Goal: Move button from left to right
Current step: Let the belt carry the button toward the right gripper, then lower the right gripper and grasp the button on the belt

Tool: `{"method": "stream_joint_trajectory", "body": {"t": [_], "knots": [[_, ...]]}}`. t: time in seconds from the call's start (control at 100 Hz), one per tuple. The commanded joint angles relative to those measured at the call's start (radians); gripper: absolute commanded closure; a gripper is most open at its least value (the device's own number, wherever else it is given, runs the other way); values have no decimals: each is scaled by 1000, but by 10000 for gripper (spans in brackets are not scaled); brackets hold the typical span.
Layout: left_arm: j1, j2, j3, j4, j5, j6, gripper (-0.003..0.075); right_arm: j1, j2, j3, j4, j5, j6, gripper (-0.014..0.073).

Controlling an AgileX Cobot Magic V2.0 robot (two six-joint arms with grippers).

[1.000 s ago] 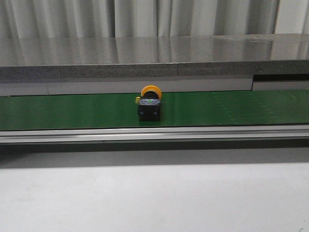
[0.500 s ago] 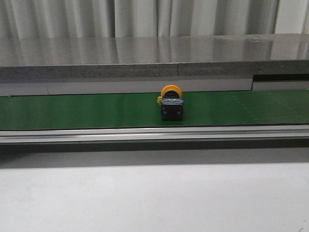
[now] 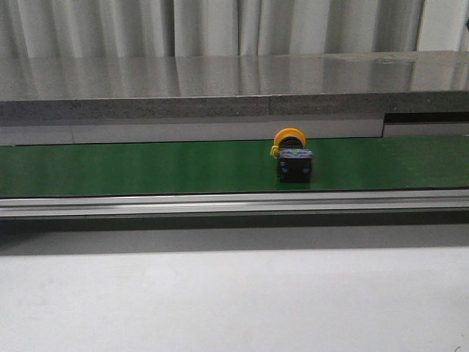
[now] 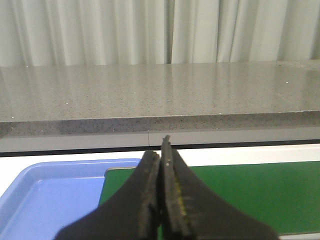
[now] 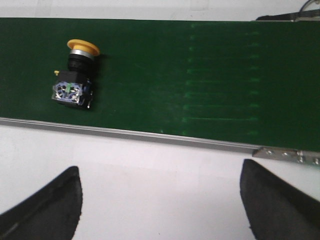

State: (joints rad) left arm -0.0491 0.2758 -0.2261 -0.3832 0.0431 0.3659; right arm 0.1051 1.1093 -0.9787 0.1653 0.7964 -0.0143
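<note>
1. Right gripper point(image 5: 160, 200) first: your two dark fingers point(image 5: 47, 207) stand spread wide with nothing between them, hanging over the pale table surface point(image 5: 160, 170) on the near side of the belt.
2. Left gripper point(image 4: 161, 190) now: your dark fingers point(image 4: 145, 200) are pressed together, tips touching, nothing caught between them.
3. Just past those closed tips you have a blue tray point(image 4: 50, 195), butting against the end of the green conveyor belt point(image 4: 250, 195).
4. Front view, nearest you: the white tabletop point(image 3: 234, 301), then a silver rail point(image 3: 234, 203) running along the belt's near edge.
5. On the green conveyor belt beyond the rail, there's the button point(image 3: 293, 158), lying on its side a little right of the middle of the view, nothing touching it.
6. Its dark boxy body faces you and the yellow-orange head points away, toward the far edge of the belt.
7. From your right wrist camera the button sits on the belt close to the near rail, off to one side of the open fingers and well clear of both.
8. Behind the belt, a grey speckled ledge point(image 3: 234, 88).
9. Farthest back, pale curtains point(image 3: 220, 26).
</note>
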Motion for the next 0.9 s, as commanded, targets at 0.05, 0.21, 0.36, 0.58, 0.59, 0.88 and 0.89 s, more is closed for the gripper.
{"method": "stream_joint_trajectory", "body": {"t": [0.05, 0.21, 0.36, 0.58, 0.59, 0.88, 0.89], "knots": [[-8, 6, -27, -11, -75, -4, 741, 35, 89, -92, 36, -34, -55, -40], [-8, 6, -27, -11, -75, -4, 741, 77, 215, -148, 36, -37, -60, -40], [-8, 6, -27, -11, -75, -4, 741, 117, 318, -177, 36, -52, -63, -40], [-8, 6, -27, -11, -75, -4, 741, 146, 415, -190, 31, -102, -63, -40], [-8, 6, -27, -11, -75, -4, 741, 146, 417, -190, 30, -104, -63, -40], [-8, 6, -27, -11, -75, -4, 741, 146, 489, -195, -35, -209, -63, -40], [-8, 6, -27, -11, -75, -4, 741, 146, 491, -195, -38, -210, -63, -40]]}}
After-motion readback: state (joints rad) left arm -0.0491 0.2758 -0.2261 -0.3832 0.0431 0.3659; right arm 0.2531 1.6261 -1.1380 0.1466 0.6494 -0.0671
